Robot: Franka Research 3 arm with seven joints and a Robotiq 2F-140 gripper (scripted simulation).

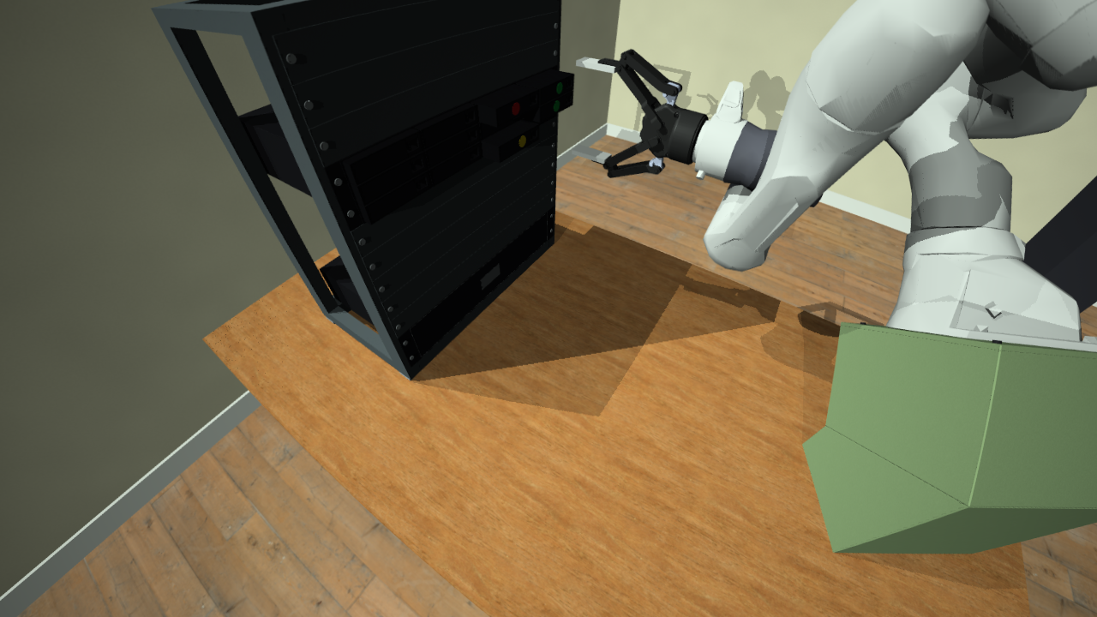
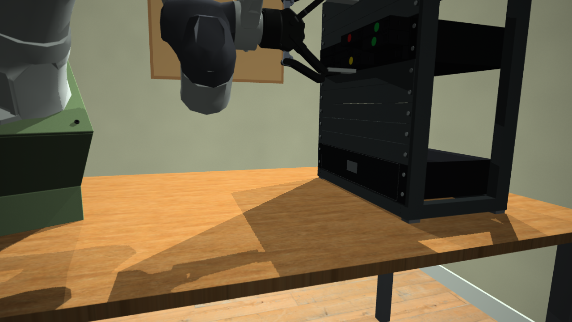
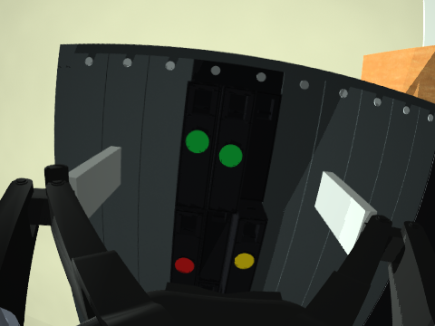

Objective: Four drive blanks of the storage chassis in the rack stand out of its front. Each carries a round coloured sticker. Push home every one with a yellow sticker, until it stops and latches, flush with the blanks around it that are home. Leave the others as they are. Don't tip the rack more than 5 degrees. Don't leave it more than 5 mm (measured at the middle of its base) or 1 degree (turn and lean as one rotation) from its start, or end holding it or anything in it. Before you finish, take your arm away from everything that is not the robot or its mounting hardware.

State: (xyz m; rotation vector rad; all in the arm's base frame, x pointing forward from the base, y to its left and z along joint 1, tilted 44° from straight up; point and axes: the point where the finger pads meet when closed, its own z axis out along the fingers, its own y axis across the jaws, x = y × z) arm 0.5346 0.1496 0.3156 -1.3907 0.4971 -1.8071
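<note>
Pincer (image 1: 600,110) spread to full width, nothing in its grasp, hanging off the far edge of the rack (image 1: 230,122). Yellow-stickered blank (image 1: 522,140) out proud of the chassis front, lower row, beside the red one (image 3: 184,264). Two green ones (image 3: 198,141) above, untouched. Push not yet made by the look of it; everything left to do.
</note>
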